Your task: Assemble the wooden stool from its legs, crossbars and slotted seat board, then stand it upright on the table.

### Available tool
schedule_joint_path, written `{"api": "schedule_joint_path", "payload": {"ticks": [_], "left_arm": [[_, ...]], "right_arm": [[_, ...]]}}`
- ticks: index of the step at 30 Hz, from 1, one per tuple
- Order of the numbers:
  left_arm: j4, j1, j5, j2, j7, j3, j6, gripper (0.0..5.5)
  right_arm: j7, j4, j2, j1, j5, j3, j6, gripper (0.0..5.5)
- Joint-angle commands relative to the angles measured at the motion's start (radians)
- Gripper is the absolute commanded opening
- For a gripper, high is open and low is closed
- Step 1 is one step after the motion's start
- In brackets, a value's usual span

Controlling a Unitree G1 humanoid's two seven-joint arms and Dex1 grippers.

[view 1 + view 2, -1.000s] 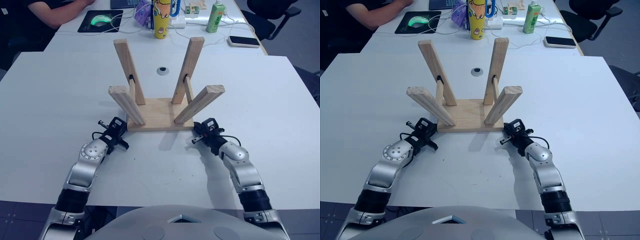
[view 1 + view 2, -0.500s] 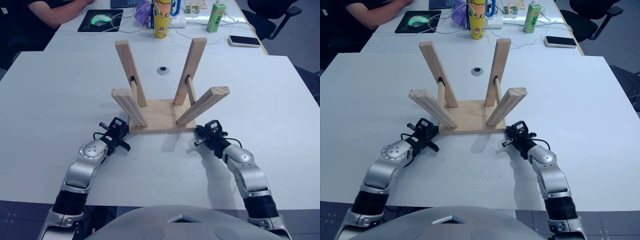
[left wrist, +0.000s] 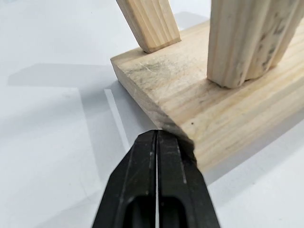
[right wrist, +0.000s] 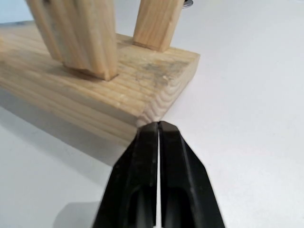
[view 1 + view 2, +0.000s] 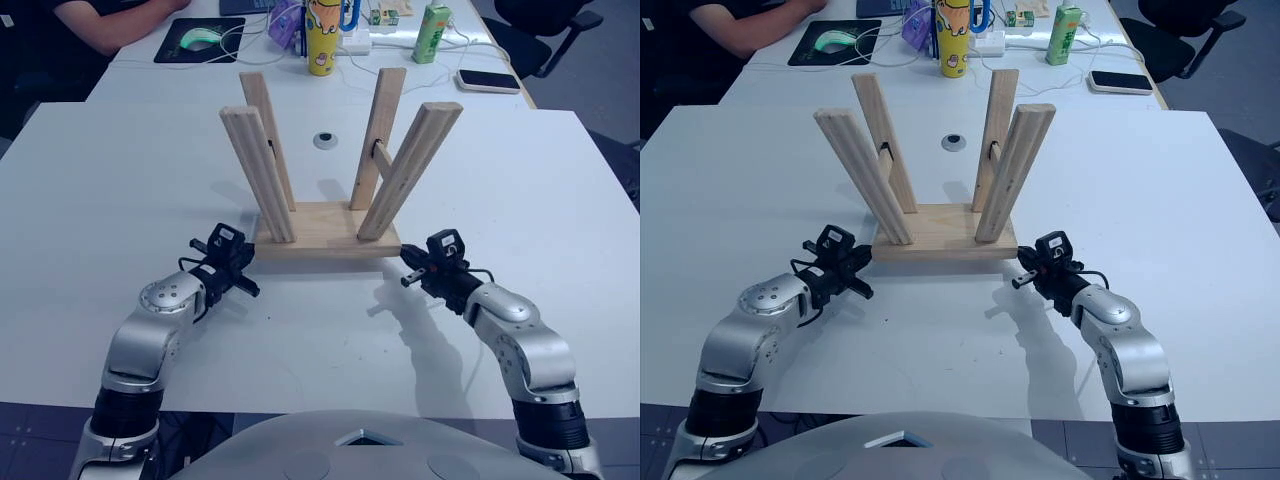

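The wooden stool stands upside down in mid-table, its seat board (image 5: pixel 325 228) lowest and four legs pointing up. The near legs (image 5: pixel 258 175) lean away from me, and the board's near edge looks raised off the table. A crossbar (image 5: pixel 381 157) joins the legs on each side. My left gripper (image 5: pixel 243 260) is shut, its tip against the board's near left corner (image 3: pixel 178 130). At the near right corner (image 4: pixel 156 111) my right gripper (image 5: pixel 408 270) is shut too, tip touching the wood. Neither gripper holds anything.
A round grommet (image 5: pixel 325 140) sits in the table behind the stool. On the desk beyond are a yellow cup (image 5: pixel 322 40), a green carton (image 5: pixel 431 32), a phone (image 5: pixel 488 80) and a mouse pad (image 5: pixel 200 42). White tabletop lies on both sides.
The stool has tipped away from me: its near legs swung from low and splayed to nearly upright. Both grippers stayed at the near corners, spreading slightly apart.
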Motion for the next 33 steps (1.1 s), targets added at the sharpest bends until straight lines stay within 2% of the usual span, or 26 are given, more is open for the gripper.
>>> {"api": "schedule_joint_path", "payload": {"ticks": [1,11,17,21,25,28,33], "left_arm": [[-0.15,-0.153,-0.291,-0.087,-0.225,-0.062,0.014,0.02],[-0.117,-0.232,-0.38,-0.071,-0.234,0.044,0.051,0.02],[-0.03,-0.197,-0.27,0.008,-0.262,0.074,-0.104,0.02],[0.055,-0.118,-0.248,0.059,-0.329,0.195,-0.262,0.38],[0.271,-0.06,-0.271,0.146,-0.499,0.338,-0.432,0.87],[0.422,-0.066,-0.255,0.226,-0.634,0.339,-0.537,1.33],[0.552,-0.128,-0.211,0.296,-0.784,0.257,-0.651,2.04]], "right_arm": [[0.228,-0.194,0.057,-0.141,0.325,0.081,0.054,0.0],[0.213,-0.172,0.068,-0.222,0.448,0.014,0.101,0.0],[0.224,-0.021,-0.01,-0.195,0.263,-0.016,-0.065,0.0],[0.28,0.111,-0.064,-0.144,0.223,-0.107,-0.18,0.51],[0.43,0.251,-0.15,-0.105,0.237,-0.181,-0.255,1.04],[0.566,0.364,-0.207,-0.127,0.232,-0.177,-0.305,1.51],[0.722,0.471,-0.273,-0.177,0.196,-0.122,-0.36,2.26]]}}
